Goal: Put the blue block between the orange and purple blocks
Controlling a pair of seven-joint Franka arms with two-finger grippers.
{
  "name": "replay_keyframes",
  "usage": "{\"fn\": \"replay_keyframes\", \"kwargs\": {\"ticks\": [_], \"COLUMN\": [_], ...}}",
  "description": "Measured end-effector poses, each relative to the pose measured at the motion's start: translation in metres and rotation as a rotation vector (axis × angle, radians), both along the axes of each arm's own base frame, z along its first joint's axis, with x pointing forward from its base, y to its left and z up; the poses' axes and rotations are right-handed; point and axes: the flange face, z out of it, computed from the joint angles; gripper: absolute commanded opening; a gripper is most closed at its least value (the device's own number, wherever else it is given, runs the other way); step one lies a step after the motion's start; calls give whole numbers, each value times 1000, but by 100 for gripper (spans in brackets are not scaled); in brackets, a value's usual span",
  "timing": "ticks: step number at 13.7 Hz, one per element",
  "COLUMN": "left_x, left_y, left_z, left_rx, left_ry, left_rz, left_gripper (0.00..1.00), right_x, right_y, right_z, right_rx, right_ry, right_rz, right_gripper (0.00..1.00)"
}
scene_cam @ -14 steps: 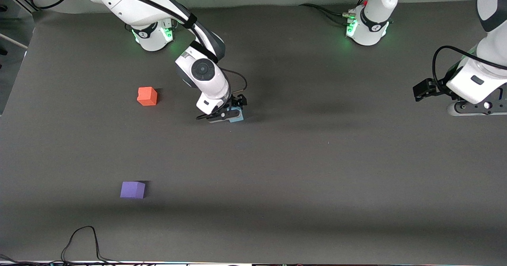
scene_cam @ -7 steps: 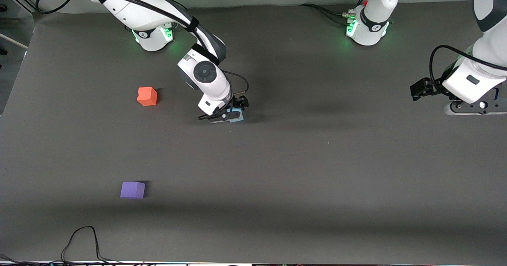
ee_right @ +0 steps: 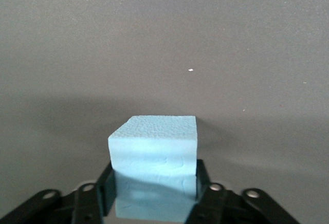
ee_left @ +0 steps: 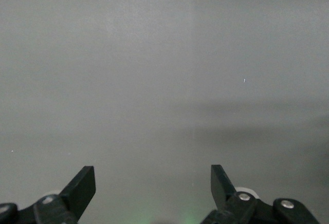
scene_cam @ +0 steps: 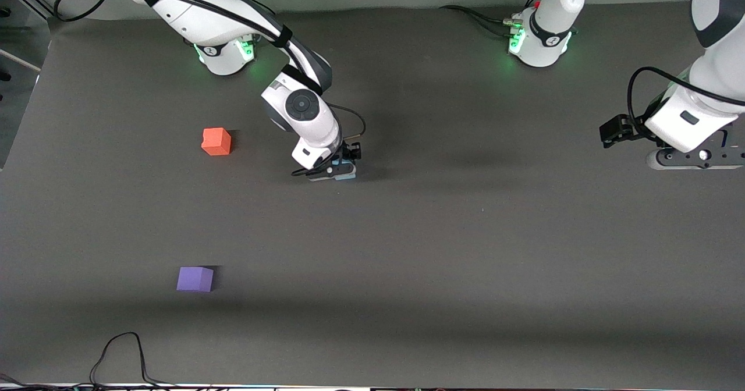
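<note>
The light blue block (scene_cam: pixel 347 170) (ee_right: pixel 154 157) stands on the dark mat mid-table. My right gripper (scene_cam: pixel 344 164) (ee_right: pixel 153 183) is down on it, with both fingers pressed against its sides. The orange block (scene_cam: pixel 216 141) lies toward the right arm's end of the table. Nearer the front camera at that same end lies the purple block (scene_cam: pixel 195 278). My left gripper (ee_left: pixel 153 180) hangs open over the left arm's end of the table, with nothing between its fingers.
A black cable (scene_cam: pixel 119 353) loops on the mat at the edge nearest the front camera. The two arm bases (scene_cam: pixel 224 53) (scene_cam: pixel 538 42) stand along the edge farthest from the front camera. Bare mat lies between the orange and purple blocks.
My right gripper has closed its fingers onto the blue block, which has stayed in place. The left arm has drifted slightly toward the table's middle.
</note>
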Motion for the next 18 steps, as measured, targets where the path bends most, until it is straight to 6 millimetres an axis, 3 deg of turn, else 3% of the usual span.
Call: {"fn": "replay_keyframes", "kwargs": {"ticks": [4, 6, 8, 10, 13, 15, 17, 18], "left_x": [0, 0, 0, 1, 1, 1, 1, 1], "left_y": [0, 0, 0, 0, 1, 1, 1, 1], "left_z": [-3, -4, -4, -5, -8, -9, -8, -8], "left_rx": [1, 1, 2, 2, 2, 3, 2, 2], "left_ry": [7, 10, 10, 12, 16, 18, 16, 15], "left_rz": [0, 0, 1, 0, 3, 3, 2, 2], "left_gripper": [100, 100, 100, 100, 100, 100, 100, 100], "right_x": [4, 19, 44, 78, 117, 125, 126, 126], "right_y": [-4, -19, -54, -116, -247, -318, -364, -378], "right_z": [5, 31, 68, 107, 148, 145, 122, 107], "right_rx": [-19, -54, -103, -66, 12, 3, -13, -23], "right_ry": [3, -11, -33, -17, 18, 33, 58, 68], "right_rz": [-3, -22, -28, -42, -90, -137, -146, -145], "right_gripper": [44, 44, 44, 44, 44, 44, 44, 44]}}
